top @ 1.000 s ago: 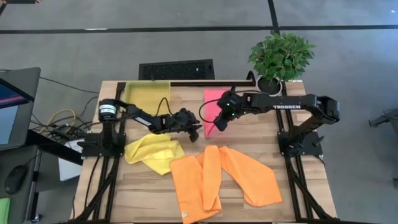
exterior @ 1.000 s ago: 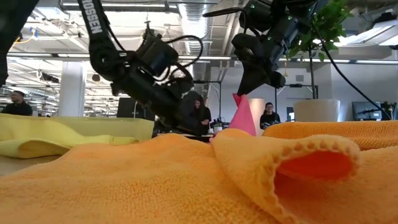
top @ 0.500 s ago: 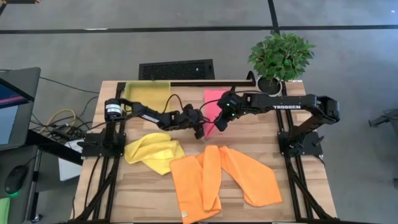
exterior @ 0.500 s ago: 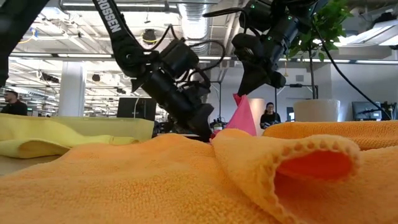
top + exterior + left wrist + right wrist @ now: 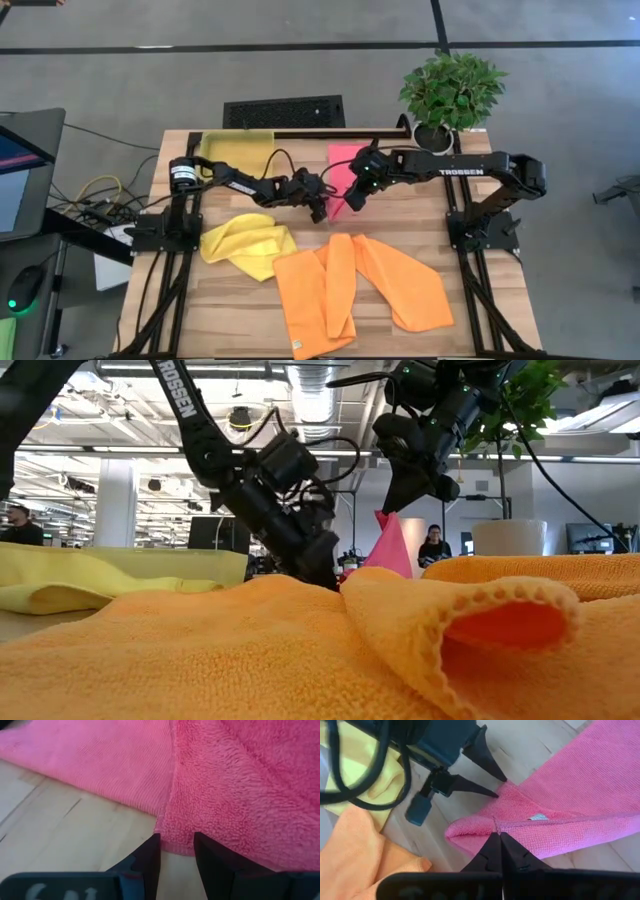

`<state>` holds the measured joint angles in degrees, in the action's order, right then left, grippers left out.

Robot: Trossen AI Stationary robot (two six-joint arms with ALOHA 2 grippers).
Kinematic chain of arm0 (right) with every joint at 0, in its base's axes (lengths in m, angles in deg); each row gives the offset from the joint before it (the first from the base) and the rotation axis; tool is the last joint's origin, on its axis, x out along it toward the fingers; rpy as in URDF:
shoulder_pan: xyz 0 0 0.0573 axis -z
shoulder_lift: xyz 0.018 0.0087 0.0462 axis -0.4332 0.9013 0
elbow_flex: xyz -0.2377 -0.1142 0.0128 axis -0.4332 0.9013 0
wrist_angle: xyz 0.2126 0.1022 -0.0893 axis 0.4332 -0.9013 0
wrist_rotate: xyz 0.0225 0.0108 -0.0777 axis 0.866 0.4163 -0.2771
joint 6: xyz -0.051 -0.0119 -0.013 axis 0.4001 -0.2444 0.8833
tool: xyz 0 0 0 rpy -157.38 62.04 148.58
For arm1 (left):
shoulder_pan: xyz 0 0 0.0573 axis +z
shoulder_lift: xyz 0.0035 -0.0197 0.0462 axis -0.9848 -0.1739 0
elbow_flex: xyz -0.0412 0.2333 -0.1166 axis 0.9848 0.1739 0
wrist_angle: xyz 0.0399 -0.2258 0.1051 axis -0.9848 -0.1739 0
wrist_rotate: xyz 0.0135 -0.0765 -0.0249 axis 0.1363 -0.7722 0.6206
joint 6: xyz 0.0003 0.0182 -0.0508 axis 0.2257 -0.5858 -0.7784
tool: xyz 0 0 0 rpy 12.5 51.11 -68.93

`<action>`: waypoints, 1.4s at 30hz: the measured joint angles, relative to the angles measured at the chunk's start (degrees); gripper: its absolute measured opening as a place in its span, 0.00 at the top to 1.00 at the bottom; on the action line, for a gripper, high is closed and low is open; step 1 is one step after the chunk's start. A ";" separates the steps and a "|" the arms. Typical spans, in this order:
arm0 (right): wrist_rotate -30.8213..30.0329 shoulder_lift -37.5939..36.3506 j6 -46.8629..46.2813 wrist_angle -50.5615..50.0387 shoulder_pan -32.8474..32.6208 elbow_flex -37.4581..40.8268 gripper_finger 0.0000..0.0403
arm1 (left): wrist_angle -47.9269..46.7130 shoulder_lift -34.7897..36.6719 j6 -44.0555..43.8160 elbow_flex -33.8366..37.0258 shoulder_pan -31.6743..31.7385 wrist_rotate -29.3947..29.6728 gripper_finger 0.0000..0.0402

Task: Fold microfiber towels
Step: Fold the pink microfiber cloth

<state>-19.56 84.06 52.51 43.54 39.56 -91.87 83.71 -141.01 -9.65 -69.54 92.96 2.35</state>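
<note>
The pink towel (image 5: 343, 172) is being worked at the far middle of the bench (image 5: 480, 300), between the two arms. One edge of it is held pinched and lifted by the right claw (image 5: 498, 836), whose fingers are closed on a fold of the cloth beside a small sewn tag (image 5: 538, 817); in the low view the cloth is seen drawn up into a peak (image 5: 391, 546) under that claw. The left claw (image 5: 176, 851) is set low at the near corner of the same towel, its fingers partly apart with the towel's edge just ahead of the tips; nothing is gripped by it yet.

The step in hand is judged to be the first fold of the pink towel, with one edge secured and the second grasp still to be taken. The next move is judged to call for the left claw to be advanced onto the corner and closed, so that the edge can be carried over evenly by both arms.

The yellow towel (image 5: 248, 243) lies crumpled at the left of the bench, and the two orange towels (image 5: 360, 290) lie unfolded at the near side, overlapping.

Legible writing: "TROSSEN" on the right arm (image 5: 468, 171) in the high view, and part of the same word on the left arm (image 5: 182, 398) in the low view. The writing on the sewn tag cannot be read.
</note>
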 joint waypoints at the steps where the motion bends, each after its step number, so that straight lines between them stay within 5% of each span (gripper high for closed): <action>1: 0.00 0.00 0.00 -0.01 0.00 0.00 0.99 | -0.10 -0.30 0.12 -0.09 0.00 0.03 0.72; 10: 0.02 0.02 0.06 -0.23 0.00 0.00 0.99 | 0.45 -1.31 0.66 -0.55 0.08 0.09 0.73; 18: 0.00 0.02 0.42 -2.51 0.13 -0.02 0.99 | -4.10 0.48 -2.90 -0.60 0.42 -4.15 0.97; 22: 0.02 0.02 0.42 -3.77 0.11 -0.02 0.99 | -8.86 3.19 -2.89 -0.44 0.79 -4.79 0.99; 33: -0.63 -6.33 0.57 -7.74 0.08 -1.95 0.99 | -29.08 18.60 -8.21 -0.36 2.00 -4.48 1.00; 42: -4.68 -13.63 2.98 -8.41 1.15 -1.90 1.00 | -35.22 35.68 -10.39 -1.22 1.81 0.82 1.00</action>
<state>-24.24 70.43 55.50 35.13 40.71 -93.78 48.49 -105.33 -20.05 -70.76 94.77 3.17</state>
